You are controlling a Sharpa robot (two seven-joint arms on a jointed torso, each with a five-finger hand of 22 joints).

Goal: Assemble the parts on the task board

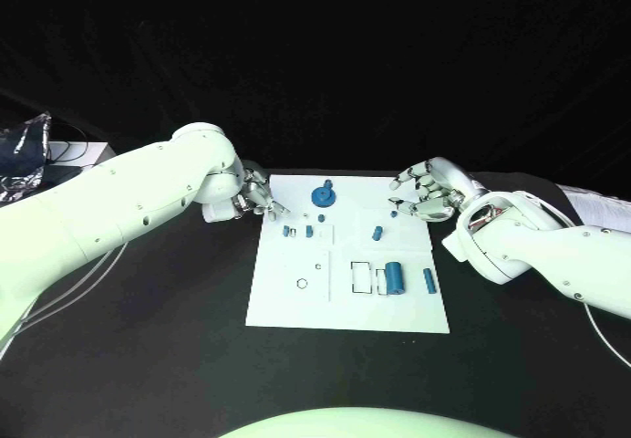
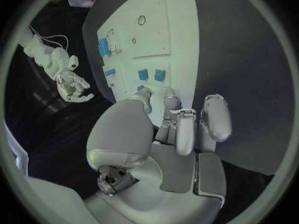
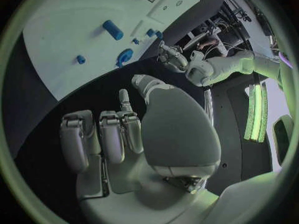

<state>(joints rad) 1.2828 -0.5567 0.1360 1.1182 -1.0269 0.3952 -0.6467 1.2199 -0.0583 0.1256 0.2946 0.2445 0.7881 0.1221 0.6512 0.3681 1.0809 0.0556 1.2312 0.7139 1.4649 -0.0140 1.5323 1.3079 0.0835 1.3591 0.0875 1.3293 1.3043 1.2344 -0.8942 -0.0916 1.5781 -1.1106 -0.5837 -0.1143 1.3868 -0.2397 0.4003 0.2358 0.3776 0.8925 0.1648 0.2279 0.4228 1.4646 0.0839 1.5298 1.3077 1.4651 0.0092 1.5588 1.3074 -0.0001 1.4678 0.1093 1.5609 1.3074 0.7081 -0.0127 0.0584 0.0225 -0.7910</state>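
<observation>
Black desk (image 1: 145,365) carries everything, and on its middle lies the white task board (image 1: 348,306), a flat rectangular plate with shallow outlined recesses.

Both white arms reach in over the desk's far part. Left arm (image 1: 118,196) comes from the picture's left edge and ends in the left hand (image 1: 253,196), which hovers at the board's far left corner; its fingers are slightly curled and apart, with nothing between them as far as the head and left wrist views show. Right arm (image 1: 546,246) comes from the right edge; the right hand (image 1: 428,190) sits just beyond the board's far right corner, fingers curled loosely and spread, holding nothing.

Blue parts lie scattered on the board. The largest is a round piece with a knob (image 1: 324,194) near the far edge, close to the left hand. Next is an upright-looking cylinder (image 1: 393,276) in the near right area, beside a white rectangular recess (image 1: 360,276). A slim bar (image 1: 430,280) lies just right of the cylinder. A short block (image 1: 377,234) rests in the middle right. Two small pieces (image 1: 298,231) sit side by side close to the left hand's fingertips. A small ring-shaped hole (image 1: 303,284) marks the near left of the board.
</observation>
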